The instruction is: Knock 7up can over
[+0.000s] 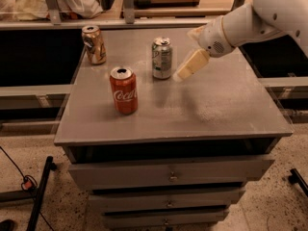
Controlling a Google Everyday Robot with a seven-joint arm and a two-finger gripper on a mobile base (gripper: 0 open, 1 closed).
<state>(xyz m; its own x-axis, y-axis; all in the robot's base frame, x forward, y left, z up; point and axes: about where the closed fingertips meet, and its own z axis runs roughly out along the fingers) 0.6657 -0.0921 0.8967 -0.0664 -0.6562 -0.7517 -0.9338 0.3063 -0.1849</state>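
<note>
The 7up can [162, 57], silvery-white with green markings and a silver top, stands upright on the grey cabinet top [216, 109], towards the back middle. My gripper [189, 66] comes in from the upper right on a white arm. Its cream-coloured tip hangs just right of the can, a small gap apart, slightly above the surface.
A red Coca-Cola can [124, 90] stands upright in front and left of the 7up can. A gold-brown can [94, 44] stands at the back left corner. The cabinet has drawers [169, 174] below. A rail and a table run behind it.
</note>
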